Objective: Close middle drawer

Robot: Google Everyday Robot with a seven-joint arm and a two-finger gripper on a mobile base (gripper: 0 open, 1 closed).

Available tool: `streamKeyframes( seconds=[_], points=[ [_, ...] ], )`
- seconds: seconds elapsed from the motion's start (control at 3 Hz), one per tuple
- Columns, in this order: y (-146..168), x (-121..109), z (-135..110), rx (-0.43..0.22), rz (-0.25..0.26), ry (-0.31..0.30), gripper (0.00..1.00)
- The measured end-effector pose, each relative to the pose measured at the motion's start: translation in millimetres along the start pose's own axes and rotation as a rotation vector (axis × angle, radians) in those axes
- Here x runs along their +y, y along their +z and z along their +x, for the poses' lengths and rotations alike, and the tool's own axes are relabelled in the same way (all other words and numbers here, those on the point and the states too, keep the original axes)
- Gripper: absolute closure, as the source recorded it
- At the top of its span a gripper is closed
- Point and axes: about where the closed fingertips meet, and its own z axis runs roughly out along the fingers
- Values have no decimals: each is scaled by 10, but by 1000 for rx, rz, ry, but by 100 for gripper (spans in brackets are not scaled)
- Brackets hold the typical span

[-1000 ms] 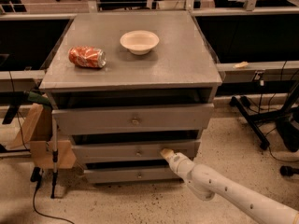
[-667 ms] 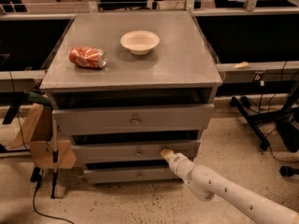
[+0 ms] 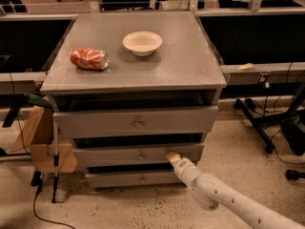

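A grey wooden cabinet stands in the middle of the camera view with three drawers. The middle drawer [image 3: 138, 155] has a low flat front and a small dull round knob [image 3: 141, 155]; it stands slightly pulled out, with a dark gap above it. The top drawer [image 3: 136, 120], taller-fronted with a brass knob, sticks out further. My gripper [image 3: 172, 157] reaches up from the lower right on a white arm, its tip against the right part of the middle drawer's front.
A crushed red can [image 3: 89, 58] and a white bowl [image 3: 142, 43] lie on the cabinet top [image 3: 176, 66]. The bottom drawer [image 3: 138, 178] sits below. A wooden piece [image 3: 43, 142] and cable are at the left; chair legs [image 3: 267, 123] at the right.
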Motion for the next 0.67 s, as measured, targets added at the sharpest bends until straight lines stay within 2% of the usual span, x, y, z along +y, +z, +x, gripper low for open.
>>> streamKeyframes(
  seconds=[0.67],
  points=[
    [-264, -100, -15, -57, -18, -20, 100]
  ],
)
